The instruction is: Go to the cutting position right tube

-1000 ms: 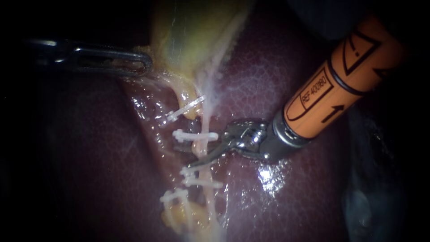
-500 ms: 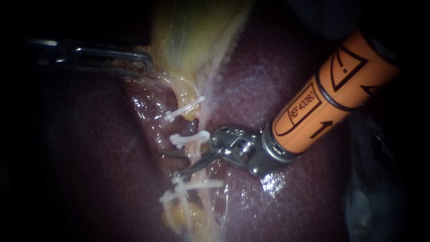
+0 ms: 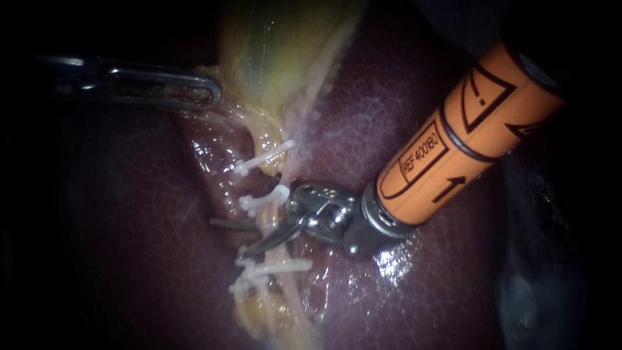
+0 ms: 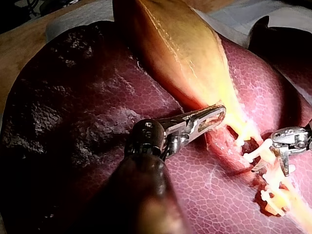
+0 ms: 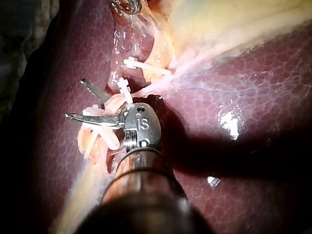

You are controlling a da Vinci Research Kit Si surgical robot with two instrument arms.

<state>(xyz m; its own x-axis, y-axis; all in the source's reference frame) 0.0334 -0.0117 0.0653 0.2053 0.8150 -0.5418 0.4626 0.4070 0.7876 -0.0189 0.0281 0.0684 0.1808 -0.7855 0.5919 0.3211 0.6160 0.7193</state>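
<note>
Right tube (image 3: 267, 219): pale strand running 12 to 6 o'clock down the middle of the endoscope view, over the liver (image 3: 402, 129), below the gallbladder (image 3: 278, 52). White clip (image 3: 262, 201) across it just above the working site; lower clips (image 3: 275, 266) just below.

Right instrument (image 3: 227, 238): enters from 2 o'clock. Its hand is a pair of blades, apart, one on each side of the tube in the bare stretch between upper and lower clips. Right wrist view agrees: pale tissue sits in the gap between the spread blades, not pinched. Judged placement: blades straddle the span so a cut would fall between clips.

Left instrument (image 3: 207, 91): in from 9 o'clock, hand clamped on the gallbladder's lower edge. It probably holds the tube taut and exposed.

Against 1.0 s ago: right instrument has advanced toward 8 o'clock. The far blade tip now shows well past the tube, and the upper clip is pushed askew. Left instrument unchanged.

Judged: in cutting position, or very nearly.
</note>
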